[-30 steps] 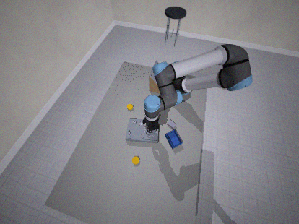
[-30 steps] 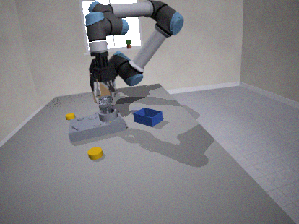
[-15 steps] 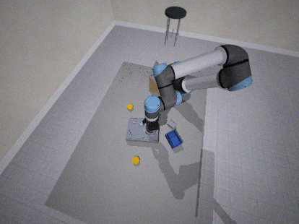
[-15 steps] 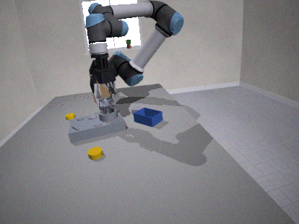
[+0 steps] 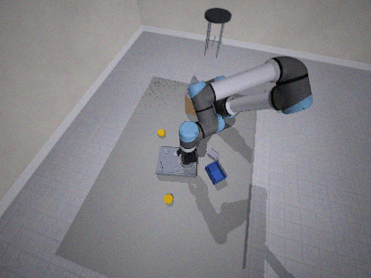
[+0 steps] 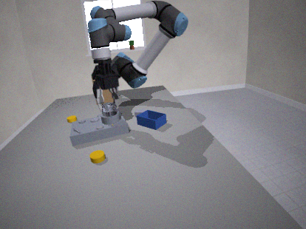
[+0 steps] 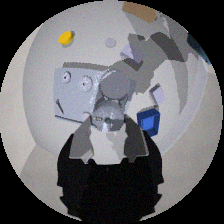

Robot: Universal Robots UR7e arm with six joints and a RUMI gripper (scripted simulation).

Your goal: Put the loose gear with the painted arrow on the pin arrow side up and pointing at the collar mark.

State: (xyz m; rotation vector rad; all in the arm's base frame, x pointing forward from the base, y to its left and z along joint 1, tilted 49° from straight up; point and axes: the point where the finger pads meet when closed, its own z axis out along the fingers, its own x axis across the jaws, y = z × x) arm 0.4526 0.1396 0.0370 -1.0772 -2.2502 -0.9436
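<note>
My gripper (image 6: 108, 101) points straight down over the right end of the grey fixture block (image 6: 99, 130) and is shut on the grey gear (image 6: 109, 110). The gear hangs just above the round collar (image 6: 111, 119) on the block. In the wrist view the gear (image 7: 108, 116) sits between my two fingers, with the collar (image 7: 116, 86) right beyond it. The pin and the painted arrow are hidden by the gear and fingers. In the top view the gripper (image 5: 187, 159) stands over the block's (image 5: 176, 162) right part.
A blue bin (image 6: 151, 119) stands right of the block. Two yellow discs lie on the mat, one behind the block (image 6: 72, 119) and one in front (image 6: 97, 156). A small grey piece (image 5: 212, 152) lies near the bin. A stool (image 5: 217, 30) stands far back.
</note>
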